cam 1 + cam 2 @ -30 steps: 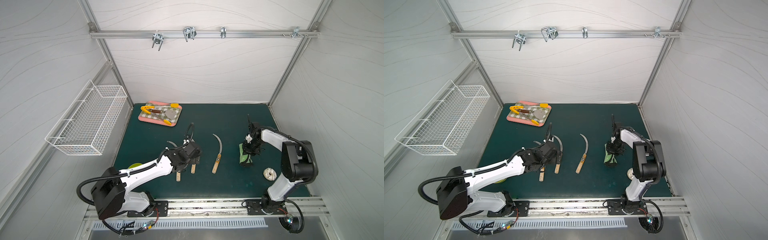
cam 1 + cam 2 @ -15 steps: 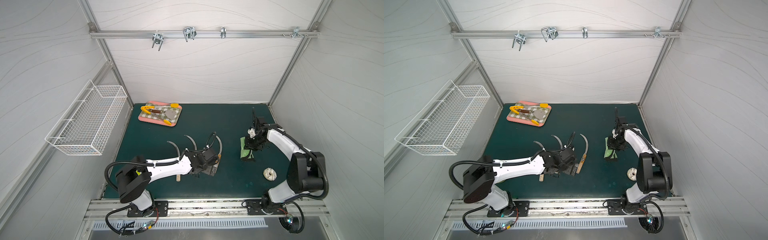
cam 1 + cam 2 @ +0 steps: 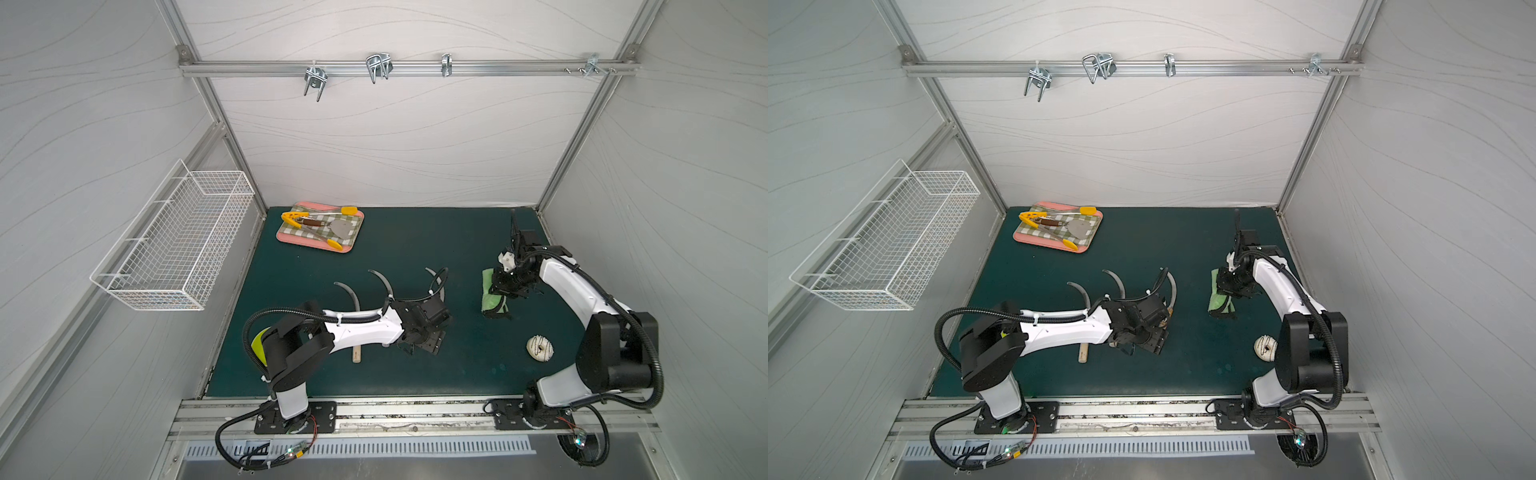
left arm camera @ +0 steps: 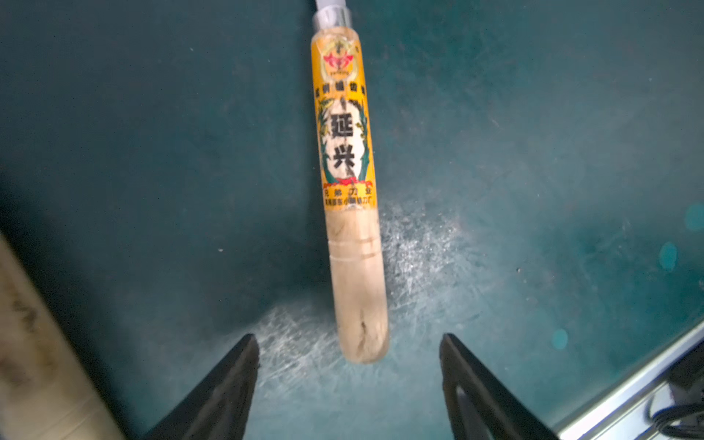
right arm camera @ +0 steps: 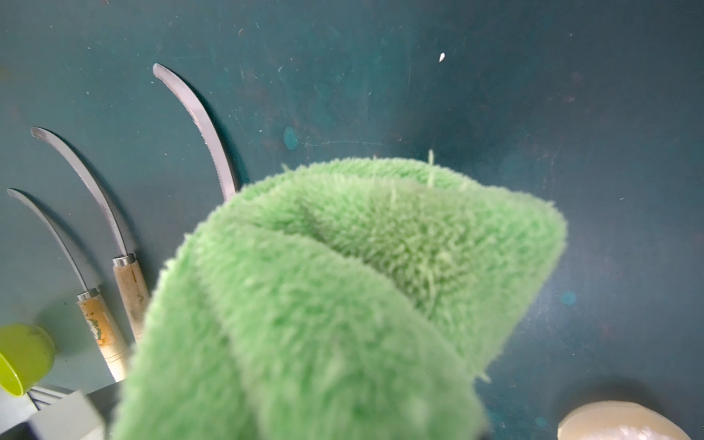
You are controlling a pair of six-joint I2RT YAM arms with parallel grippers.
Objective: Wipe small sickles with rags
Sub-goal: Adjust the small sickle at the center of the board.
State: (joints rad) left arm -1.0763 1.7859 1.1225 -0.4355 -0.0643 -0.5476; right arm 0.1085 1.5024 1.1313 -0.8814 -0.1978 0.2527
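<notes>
Yellow-orange label [image 4: 344, 125] on 1 sickle handle [image 4: 358, 285], printed with black characters 延兴, is shown flat on the green mat [image 4: 133, 152], its end flanked untouched by the left gripper's [image 4: 348, 339] parted jaws. Green rag [image 5: 343, 285] is pinched in the closed right gripper [image 3: 505, 286].

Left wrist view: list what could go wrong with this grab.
The left gripper stands open around only the butt end of the labelled sickle; a grip there may let the blade pivot or slip.
A neighbouring sickle handle lies close by one finger and could get knocked.
The rag bunched in the right gripper might snag on a blade.
</notes>
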